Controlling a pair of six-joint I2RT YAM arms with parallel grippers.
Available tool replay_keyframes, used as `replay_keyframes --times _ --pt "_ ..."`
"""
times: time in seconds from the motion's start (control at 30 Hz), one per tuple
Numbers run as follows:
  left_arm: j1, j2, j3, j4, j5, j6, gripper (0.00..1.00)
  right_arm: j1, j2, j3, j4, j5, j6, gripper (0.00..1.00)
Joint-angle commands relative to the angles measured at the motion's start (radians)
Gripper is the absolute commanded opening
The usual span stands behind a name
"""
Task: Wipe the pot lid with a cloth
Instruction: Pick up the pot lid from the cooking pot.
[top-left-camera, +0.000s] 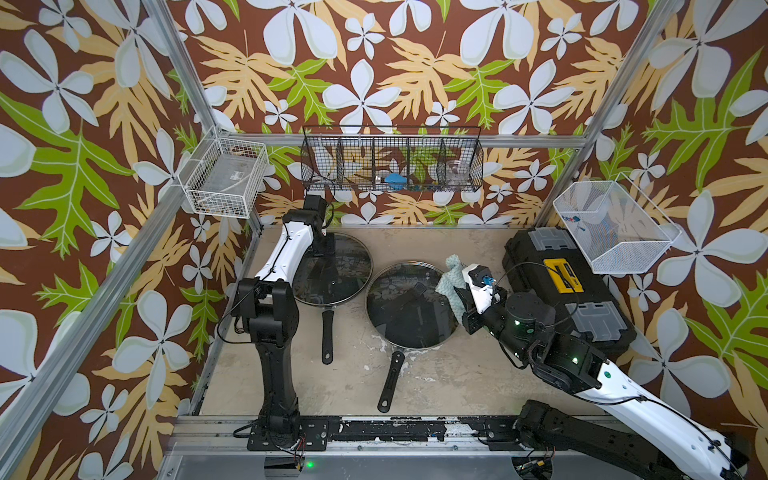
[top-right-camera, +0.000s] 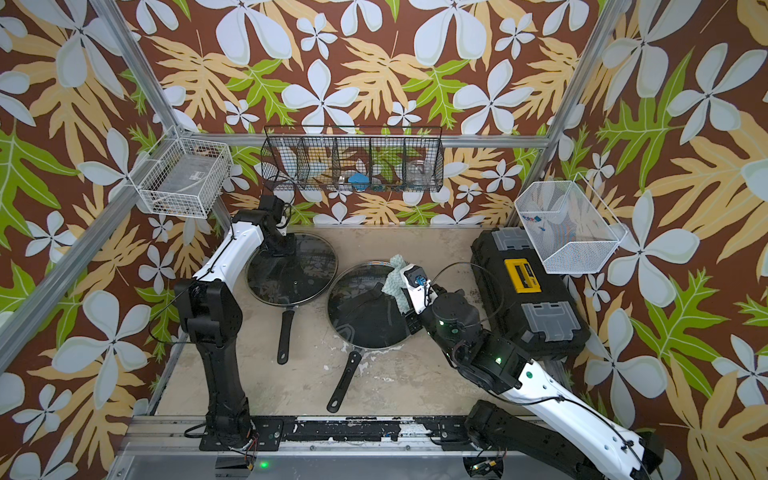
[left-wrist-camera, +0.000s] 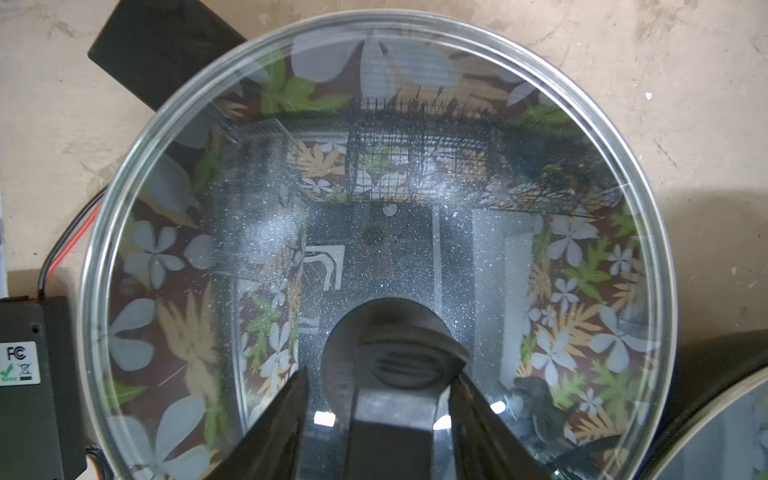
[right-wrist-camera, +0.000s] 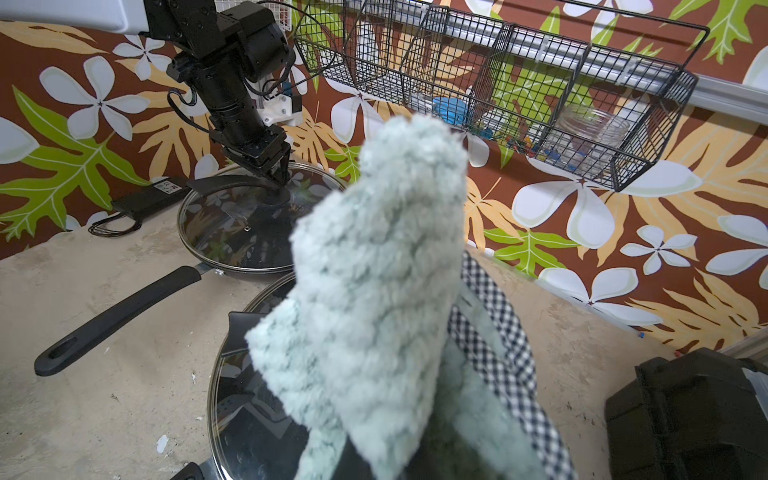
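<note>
The pot lid (top-left-camera: 345, 274) (top-right-camera: 299, 270), clear glass with a thin metal rim, lies on a pan at the back left. My left gripper (top-left-camera: 328, 249) (left-wrist-camera: 380, 376) is open, its jaws straddling the lid's black handle (left-wrist-camera: 411, 361) with a gap on one side. The fluffy pale teal cloth (top-left-camera: 446, 282) (right-wrist-camera: 374, 291), with a checked edge, hangs from my right gripper (top-left-camera: 460, 300), which is shut on it above the right rim of the other glass lid (top-left-camera: 399, 316). The cloth hides the right jaws in the right wrist view.
Two black pan handles (top-left-camera: 328, 336) (top-left-camera: 390, 382) point toward the front edge. A black toolbox (top-left-camera: 569, 291) stands at the right. A black power adapter (right-wrist-camera: 153, 191) with cables lies to the left of the pot lid. Wire baskets (top-left-camera: 390, 162) hang on the walls.
</note>
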Motion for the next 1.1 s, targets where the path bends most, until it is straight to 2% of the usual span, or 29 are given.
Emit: replay_keyframes --times 0.0,0.2,0.4,0.53,0.6,0.77,0.93,1.07 --pt "0.002 0.011 -0.004 -0.019 0.045 0.004 0.57 0.0 0.003 0.005 0.011 0.013 -0.002 0.0" --pt "-0.006 0.021 -0.018 -0.018 0.036 0.001 0.59 0.0 -0.007 0.001 0.003 0.019 -0.002 0.0" --pt "-0.032 0.022 -0.048 -0.027 -0.012 0.0 0.47 -0.001 -0.013 -0.004 0.0 0.022 -0.002 0.0" --pt "-0.034 0.017 -0.054 -0.027 -0.038 0.001 0.43 -0.001 -0.015 -0.004 -0.001 0.021 0.0 0.0" --pt "-0.034 0.026 -0.046 -0.028 -0.03 0.001 0.39 -0.001 -0.015 -0.003 -0.004 0.023 0.0 0.0" --pt "-0.032 0.033 -0.054 -0.024 -0.003 0.005 0.35 -0.001 -0.019 -0.001 -0.008 0.029 0.0 0.0" --pt "-0.025 0.047 -0.048 -0.024 0.017 0.005 0.22 -0.001 -0.021 -0.005 -0.011 0.033 0.005 0.0" --pt "-0.025 0.038 -0.058 -0.022 0.019 0.005 0.0 -0.001 -0.026 -0.007 -0.012 0.043 0.003 0.0"
